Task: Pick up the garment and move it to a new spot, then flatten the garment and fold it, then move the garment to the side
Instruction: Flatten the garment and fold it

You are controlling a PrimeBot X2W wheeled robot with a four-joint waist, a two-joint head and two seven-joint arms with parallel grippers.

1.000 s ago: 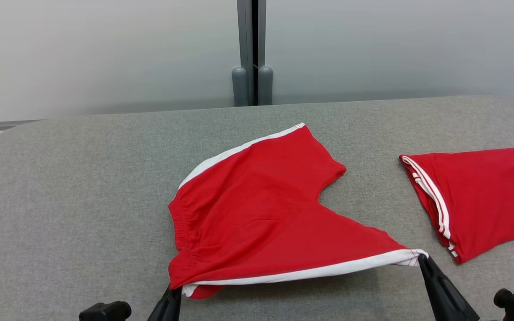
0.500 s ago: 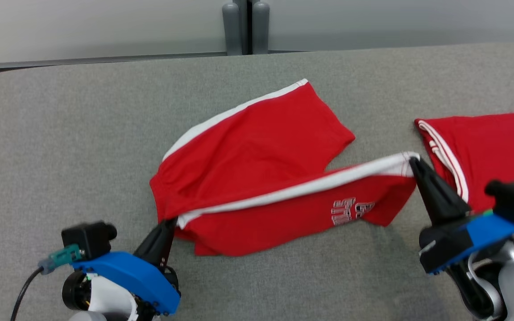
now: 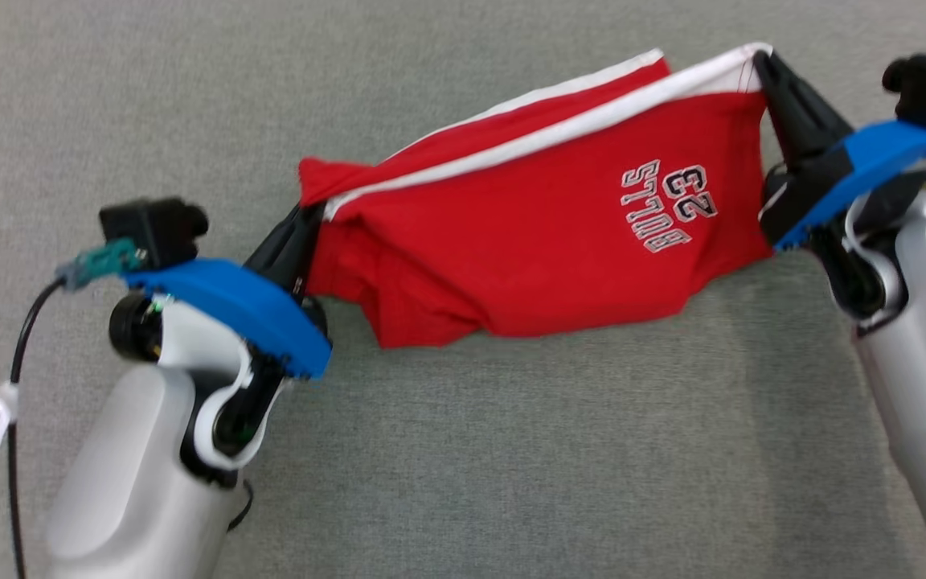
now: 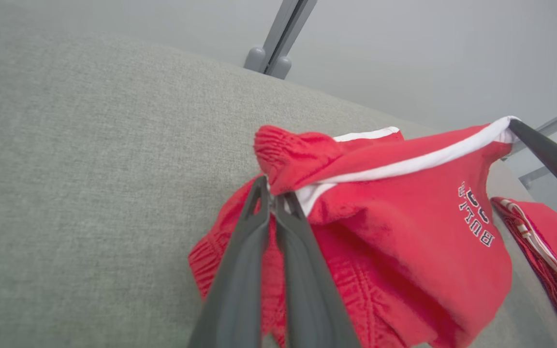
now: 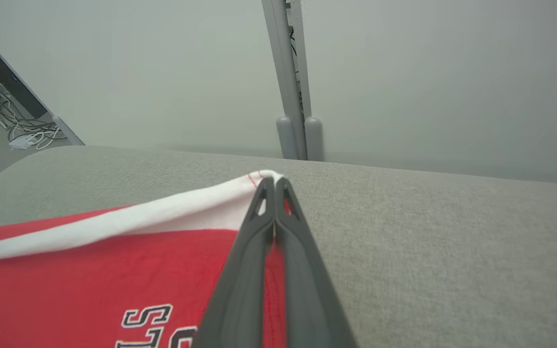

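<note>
Head view, garment position: We find the red shorts (image 3: 527, 233) raised over the grey padded table (image 3: 463, 466) and stretched between the two arms. The loose bulk sags below the held edge. We cannot tell whether it touches the table.
Left gripper (image 3: 306, 219): The jaws are pinched together on the waistband end of the white side stripe (image 3: 543, 133).
Right gripper (image 3: 760, 60): The jaws are pressed tight on the hem corner of the same stripe.
Reason for the hold: We grip one side seam at both of its ends, so the edge runs as a taut, straight line and the cloth beneath hangs evenly. We judge this to be the fold step, with the held leg carried across the other leg, whose own stripe shows just behind.
Reason for the height: We judge that lifting the seam lets the cloth travel without dragging wrinkles into the lower layer.
Head view, unique content: We read the complete "BULLS 23" print (image 3: 669, 205) and see both arms at once.
Left wrist view, unique content: We see the gathered elastic waistband (image 4: 283, 145) bunched above the fingertips, and a second red garment (image 4: 544, 241) lying apart on the table.
Right wrist view, unique content: We see red stitching at the pinched corner, the grey post (image 5: 292, 82) behind the table, and cables (image 5: 24, 133) on the floor beyond.
</note>
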